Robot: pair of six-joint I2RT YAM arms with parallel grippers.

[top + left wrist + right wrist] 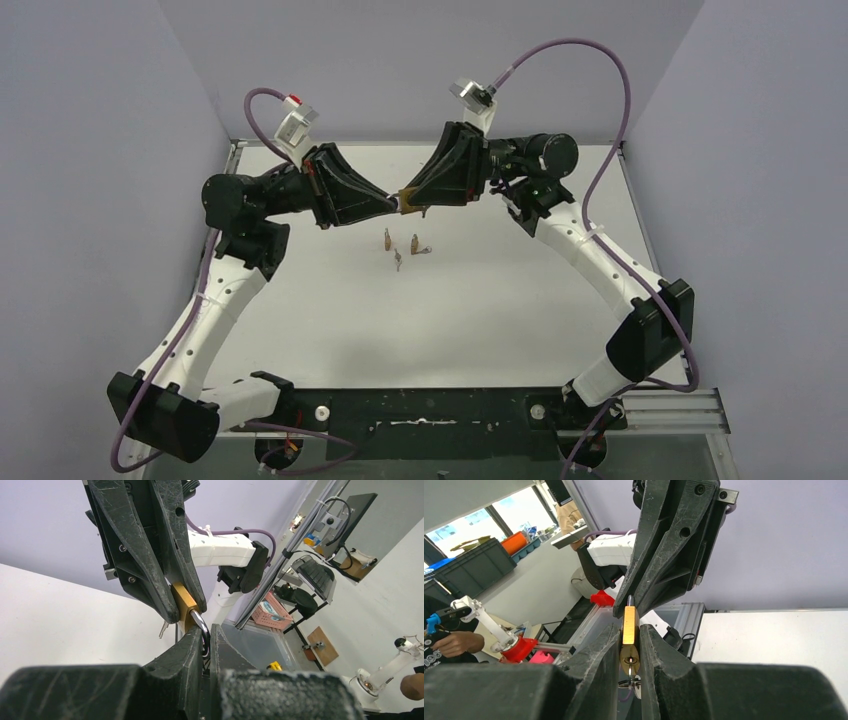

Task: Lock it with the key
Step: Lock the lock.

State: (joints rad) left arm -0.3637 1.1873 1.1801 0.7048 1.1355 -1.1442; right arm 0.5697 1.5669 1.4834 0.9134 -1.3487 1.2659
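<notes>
Padlock: I'm looking at the brass padlock (629, 636) held up in mid-air between my two arms, above the far middle of the tabletop (450, 330).
Shackle: the steel shackle (200, 623) points toward my left arm and the brass body toward my right. I can't tell whether it is pushed home.
Left claw: my left claw (206, 633) is clamped on the shackle, one finger on each side of the loop.
Right claw: my right claw (629, 628) is pinched on the flat faces of the brass body, with the keyhole end facing its wrist camera.
Keys: there is a metal ring (629, 682) right at the keyhole end. From above I see more small brass padlocks and keys (402, 248) below the padlock, lying on the tabletop.
Arms: both arms reach inward, and the two claws meet almost tip to tip at the padlock.
</notes>
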